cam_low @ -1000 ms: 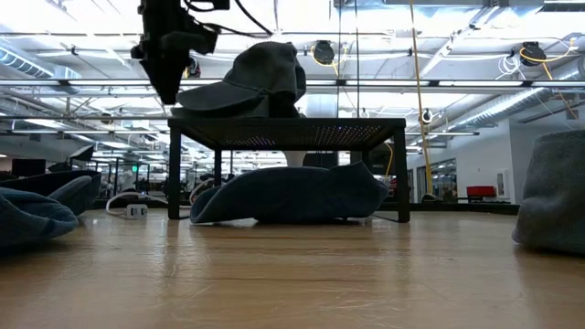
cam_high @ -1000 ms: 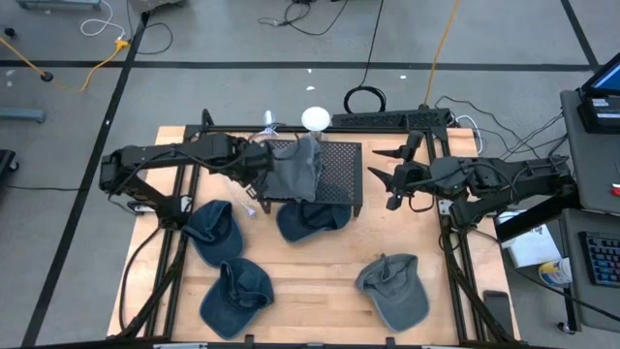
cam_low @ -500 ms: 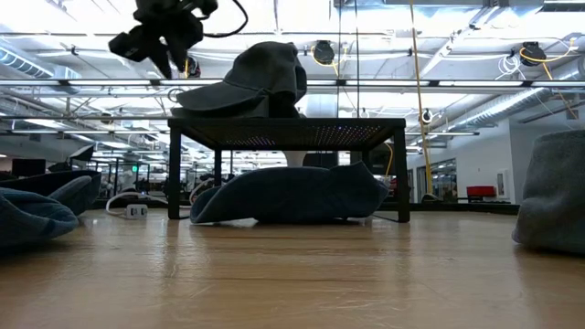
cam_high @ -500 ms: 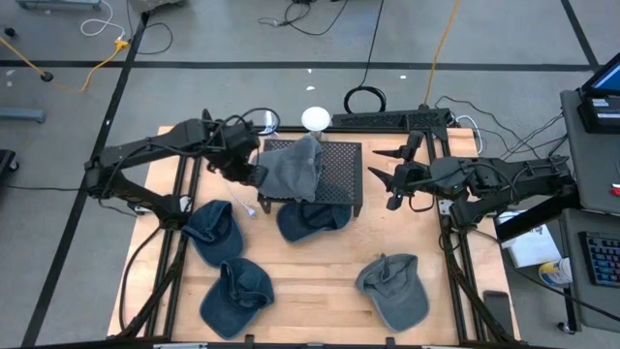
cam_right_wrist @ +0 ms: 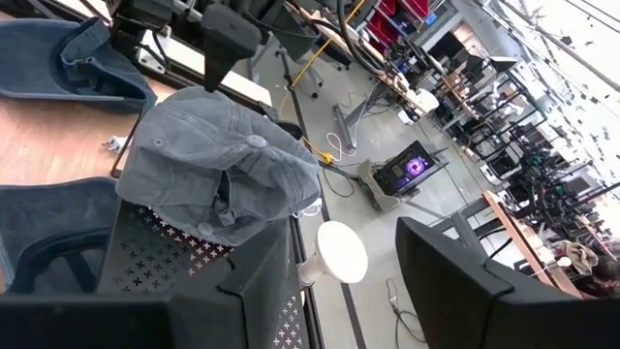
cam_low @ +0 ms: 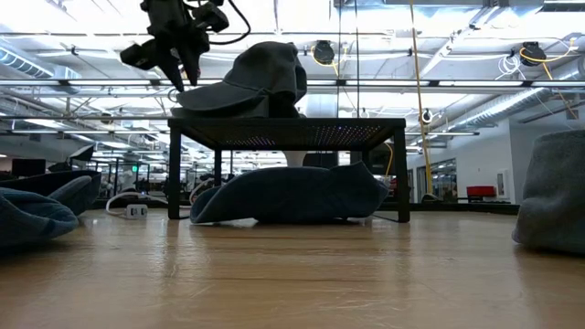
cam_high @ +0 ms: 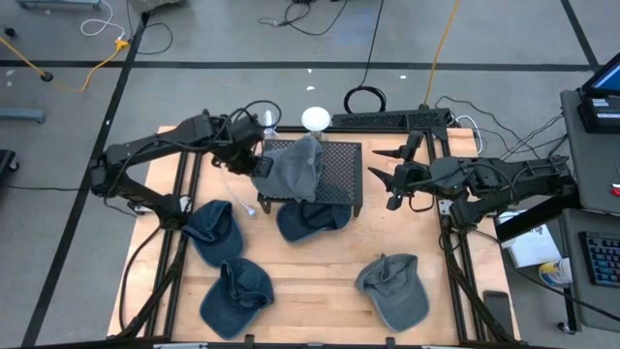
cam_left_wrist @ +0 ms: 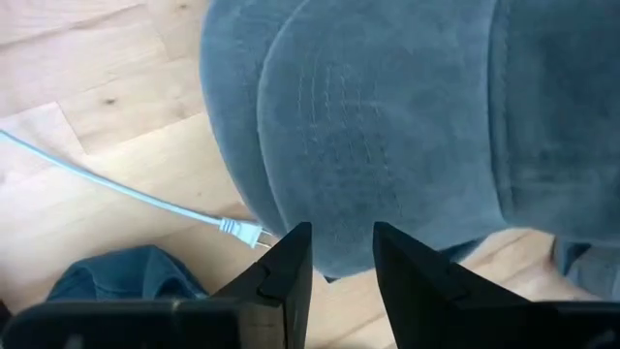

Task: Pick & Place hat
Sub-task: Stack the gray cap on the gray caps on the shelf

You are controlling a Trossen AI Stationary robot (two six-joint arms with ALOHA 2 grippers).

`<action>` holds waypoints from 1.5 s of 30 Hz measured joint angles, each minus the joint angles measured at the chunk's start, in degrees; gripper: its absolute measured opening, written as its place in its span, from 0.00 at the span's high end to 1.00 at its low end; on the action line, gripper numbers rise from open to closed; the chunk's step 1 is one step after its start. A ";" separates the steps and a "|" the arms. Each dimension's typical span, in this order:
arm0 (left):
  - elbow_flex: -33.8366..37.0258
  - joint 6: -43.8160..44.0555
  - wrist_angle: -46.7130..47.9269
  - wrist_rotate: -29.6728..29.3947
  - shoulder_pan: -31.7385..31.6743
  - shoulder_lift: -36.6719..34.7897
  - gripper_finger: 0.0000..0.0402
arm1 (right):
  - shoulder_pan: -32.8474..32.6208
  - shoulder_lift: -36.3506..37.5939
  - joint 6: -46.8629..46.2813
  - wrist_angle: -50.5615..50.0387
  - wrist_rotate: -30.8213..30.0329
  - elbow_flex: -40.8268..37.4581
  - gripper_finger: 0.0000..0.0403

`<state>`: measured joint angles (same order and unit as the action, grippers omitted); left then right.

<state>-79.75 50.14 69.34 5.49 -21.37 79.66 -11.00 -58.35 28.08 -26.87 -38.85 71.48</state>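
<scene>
Five hats are on my screens. Going from the left of the overhead view: a blue hat (cam_high: 212,231) at about 8 o'clock on the wooden table (cam_high: 320,281), another blue hat (cam_high: 235,293) at 7 o'clock, a third blue hat (cam_high: 312,219) tucked under the black mesh stand (cam_high: 339,174) near the middle, the grey hat (cam_high: 294,171) resting on top of that stand, and a second grey hat (cam_high: 393,290) at 5 o'clock.

My left gripper (cam_high: 260,167) hovers at the stand's 9 o'clock edge, just beside the grey hat's brim. In the left wrist view its fingers (cam_left_wrist: 287,276) stand slightly apart with nothing between them, the brim (cam_left_wrist: 339,165) just beyond the tips. From the low view the gripper (cam_low: 179,57) sits above the level of the brim (cam_low: 215,94), clear of it.

My right gripper (cam_high: 392,180) waits at 3 o'clock of the stand, fingers spread and empty.

Risks, as I judge them: the hat overhangs the stand's left edge, so a brush from the left fingertips could drag it off. A loose white cable (cam_high: 244,199) lies on the table below the left arm and could snag a low sweep.

Open room looks best along the front of the table between the 7 and 5 o'clock hats; the back edge is crowded by a white lamp (cam_high: 315,119) and cables.
</scene>
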 joint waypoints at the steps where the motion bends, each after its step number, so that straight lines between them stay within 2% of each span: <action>1: 0.00 0.08 0.00 0.08 -0.23 -0.09 0.71 | 0.02 0.00 -0.40 0.00 0.00 0.00 0.54; 5: 0.00 -1.01 -0.57 3.56 -0.10 -0.94 0.71 | 0.02 0.14 -8.22 -1.34 1.37 0.00 0.54; 9: 0.00 -6.74 -3.95 6.31 0.78 -2.29 0.71 | 0.00 0.50 -18.34 -7.11 9.87 0.00 0.54; 15: 0.00 -19.05 -12.43 7.83 2.44 -5.53 0.71 | 0.04 -1.12 -34.31 -14.25 16.64 0.00 0.54; 21: -0.04 -28.85 -24.21 8.04 6.54 -8.72 0.71 | 0.00 -3.06 -56.00 -26.48 24.63 0.00 0.54; 24: -0.07 -30.97 -29.81 8.15 8.57 -9.81 0.71 | 0.02 -3.92 -66.72 -33.44 29.50 0.00 0.54; 27: -0.07 -31.63 -32.16 9.82 10.48 -10.48 0.68 | -0.01 -4.39 -74.75 -38.39 35.24 0.00 0.54; 32: -0.07 -31.42 -30.52 12.45 14.54 -10.49 0.55 | -2.18 -4.31 -87.45 -42.13 41.14 0.00 0.52; 35: -0.07 -31.44 -28.22 11.78 17.34 -10.51 0.47 | -4.23 -4.25 -92.93 -42.97 44.78 0.00 0.47; 39: -0.07 -31.41 -28.01 7.88 21.46 -10.74 0.41 | -6.43 -4.26 -99.42 -43.32 46.49 -0.05 0.38; 42: -0.07 -31.27 -28.51 4.41 24.07 -11.26 0.38 | -8.38 -4.20 -103.18 -43.30 47.01 -1.56 0.33; 45: -0.04 -30.29 -28.98 1.60 26.31 -11.15 0.39 | -10.54 -4.26 -106.09 -42.24 50.27 -4.85 0.30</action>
<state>-79.78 19.86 40.36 7.09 4.94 68.51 -21.54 -62.61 -78.01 -69.12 11.42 66.63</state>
